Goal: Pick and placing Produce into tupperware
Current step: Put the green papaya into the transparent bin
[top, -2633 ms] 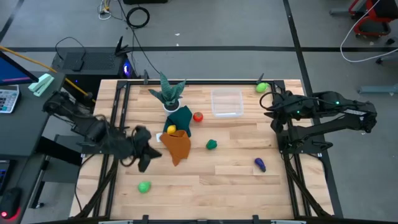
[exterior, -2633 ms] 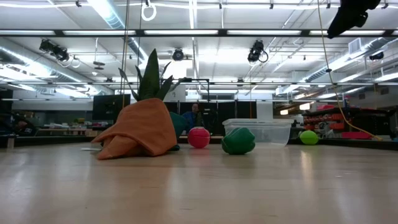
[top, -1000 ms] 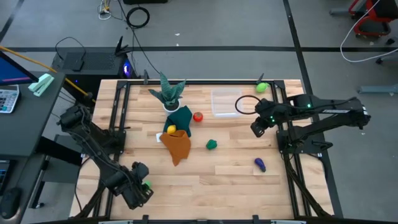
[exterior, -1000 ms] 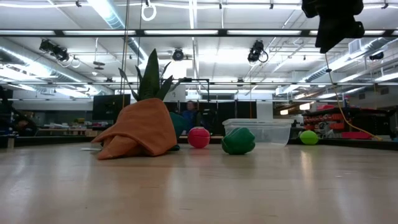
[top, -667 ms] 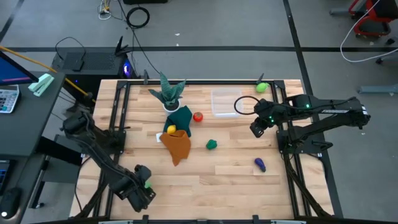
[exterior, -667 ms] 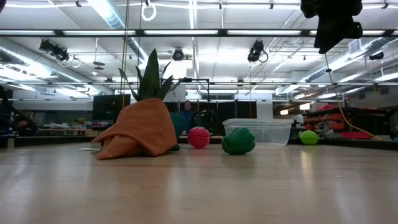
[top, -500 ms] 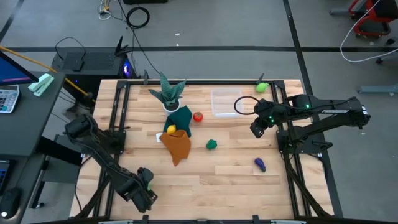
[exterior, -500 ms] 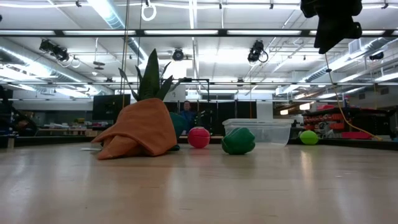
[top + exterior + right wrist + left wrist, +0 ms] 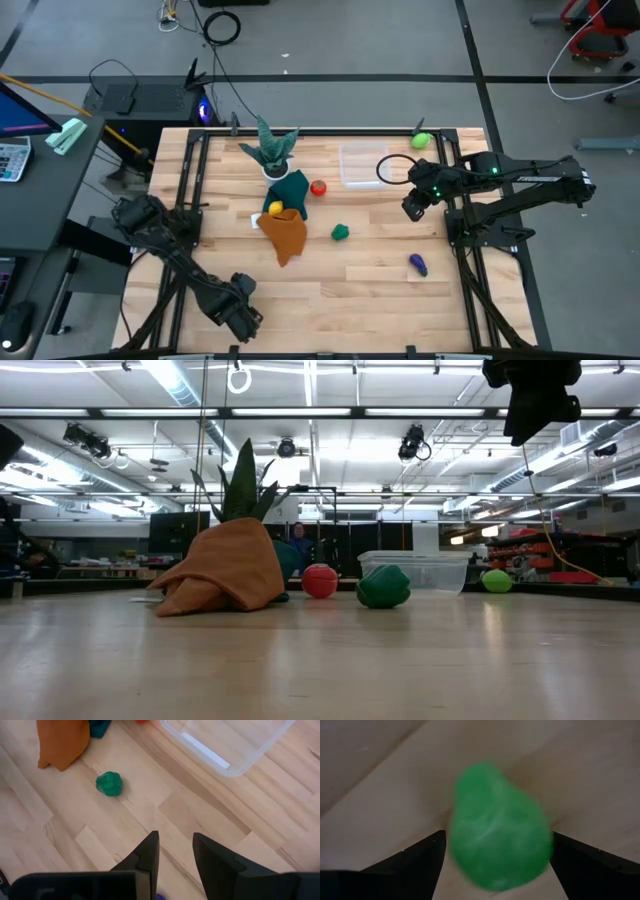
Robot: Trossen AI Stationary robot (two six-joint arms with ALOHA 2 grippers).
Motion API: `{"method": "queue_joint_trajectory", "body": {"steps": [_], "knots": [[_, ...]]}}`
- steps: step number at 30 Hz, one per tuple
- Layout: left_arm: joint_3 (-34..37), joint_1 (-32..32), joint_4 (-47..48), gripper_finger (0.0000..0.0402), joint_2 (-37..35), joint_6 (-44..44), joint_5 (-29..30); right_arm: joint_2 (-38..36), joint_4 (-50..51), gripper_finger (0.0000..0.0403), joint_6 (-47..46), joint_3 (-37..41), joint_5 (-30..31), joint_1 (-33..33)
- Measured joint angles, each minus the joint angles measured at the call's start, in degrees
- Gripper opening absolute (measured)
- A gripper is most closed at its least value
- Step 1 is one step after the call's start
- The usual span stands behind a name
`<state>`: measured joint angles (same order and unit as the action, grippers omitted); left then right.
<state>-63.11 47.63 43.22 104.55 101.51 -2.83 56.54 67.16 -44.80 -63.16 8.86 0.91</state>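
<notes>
A light green pear-shaped produce (image 9: 497, 830) lies on the wood near the table's front left. My left gripper (image 9: 240, 314) hides it from above and stands open, one finger on each side of it; I cannot tell whether they touch it. My right gripper (image 9: 414, 205) hangs high at the right, beside the clear tupperware (image 9: 364, 165), with a narrow gap between its fingers and nothing in it. The tupperware holds nothing. Red (image 9: 318, 187), dark green (image 9: 340, 232), yellow (image 9: 275, 208), purple (image 9: 418, 264) and another light green produce (image 9: 421, 141) lie on the table.
An orange cloth (image 9: 285, 236) and a teal cloth (image 9: 293, 188) lie heaped at mid-table, with a teal spiky plant in a white pot (image 9: 272, 152) behind them. Dark frame rails run along both table sides. Bare wood lies between the cloths and the purple produce.
My left gripper has moved a little toward the table's near edge, coming over the light green produce near the front left, which no longer shows from above.
</notes>
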Motion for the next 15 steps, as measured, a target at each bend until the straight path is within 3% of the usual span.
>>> {"method": "queue_joint_trajectory", "body": {"steps": [15], "knots": [[-0.13, -4.41, -0.93, 0.0344, 0.79, -0.41, 0.48, 0.0, 0.0, 0.0086, -0.01, 0.0, 0.0, 0.0]]}}
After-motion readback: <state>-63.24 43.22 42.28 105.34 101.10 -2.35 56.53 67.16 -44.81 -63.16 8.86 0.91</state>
